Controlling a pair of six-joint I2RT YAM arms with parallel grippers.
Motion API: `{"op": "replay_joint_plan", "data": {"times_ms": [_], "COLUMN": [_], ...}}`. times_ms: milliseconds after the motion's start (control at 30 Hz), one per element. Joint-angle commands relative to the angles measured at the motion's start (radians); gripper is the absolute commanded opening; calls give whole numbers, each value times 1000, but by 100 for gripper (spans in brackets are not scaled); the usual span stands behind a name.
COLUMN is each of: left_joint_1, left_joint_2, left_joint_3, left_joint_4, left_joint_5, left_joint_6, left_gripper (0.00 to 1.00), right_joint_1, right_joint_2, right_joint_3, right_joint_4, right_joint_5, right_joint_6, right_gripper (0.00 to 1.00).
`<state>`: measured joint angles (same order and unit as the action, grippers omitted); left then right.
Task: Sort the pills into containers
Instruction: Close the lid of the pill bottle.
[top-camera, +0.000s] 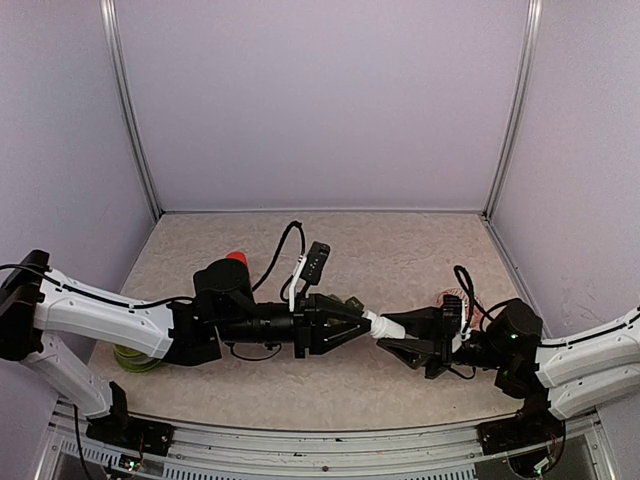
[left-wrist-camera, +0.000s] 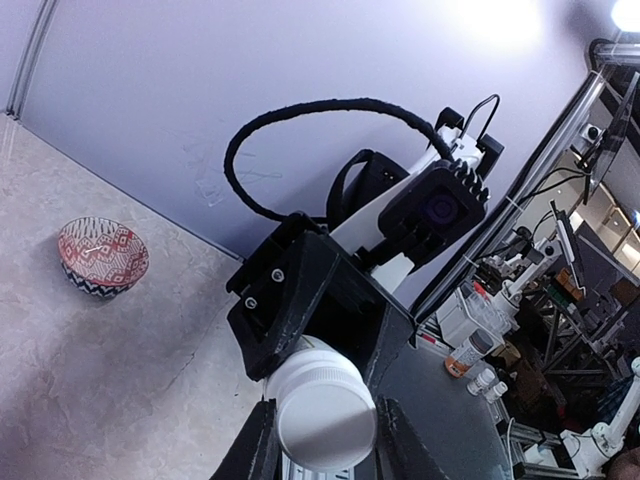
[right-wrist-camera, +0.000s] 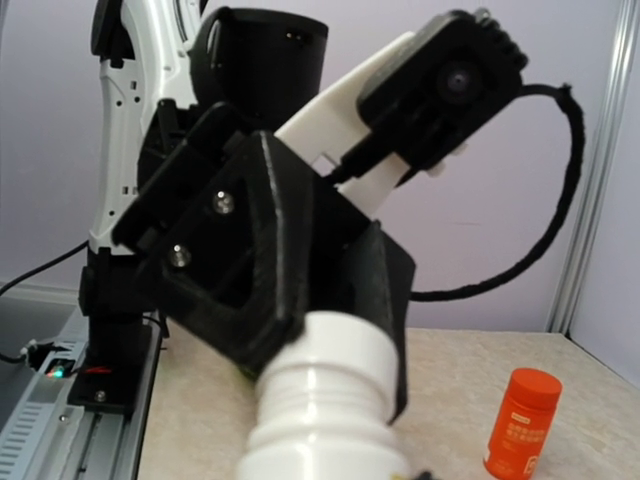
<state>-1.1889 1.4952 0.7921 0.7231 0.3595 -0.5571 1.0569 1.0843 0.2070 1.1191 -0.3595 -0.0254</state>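
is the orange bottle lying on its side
No, the orange bottle stands upright with its cap on top in the right wrist view.

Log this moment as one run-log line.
left gripper: shut on white bottle, cap end | right gripper: shut on white bottle, body | white bottle: held level between arms above table

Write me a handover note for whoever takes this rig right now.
Tools: left tool shut on the cap end of the white bottle; right tool shut on its other end.
Things: the containers look like the dark green shape just behind the left tool, mostly hidden. The red bottle and lime-green bowl are by the left arm, the patterned bowl by the right.
Done: bottle held between both tools, cap looks on.
Left: open it, sort pills into the containers; no pills visible.
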Motion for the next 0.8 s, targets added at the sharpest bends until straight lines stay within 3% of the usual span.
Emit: {"op": "replay_joint_plan", "data": {"times_ms": [0, 333, 533, 767], "left_joint_1": [-9, -8, -17, -18], "left_joint_2": [30, 96, 139, 160], "left_joint_3": [5, 56, 54, 53], "left_joint_4": [-19, -157, -122, -46], "left_joint_5": [25, -106, -99, -31], "left_joint_6": [-1, -108, -198, -147], "left_gripper": [16, 16, 16, 16], "right_joint_1": [8, 15, 32, 54], "right_joint_2": [2, -9, -22, -27], "right_joint_3": [37, 58, 63, 63], "right_joint_4": [18, -47, -78, -79], "right_joint_5": [39, 149, 230, 202], "right_joint_6": [2, -30, -75, -82], "right_gripper": [0, 0, 0, 0]}}
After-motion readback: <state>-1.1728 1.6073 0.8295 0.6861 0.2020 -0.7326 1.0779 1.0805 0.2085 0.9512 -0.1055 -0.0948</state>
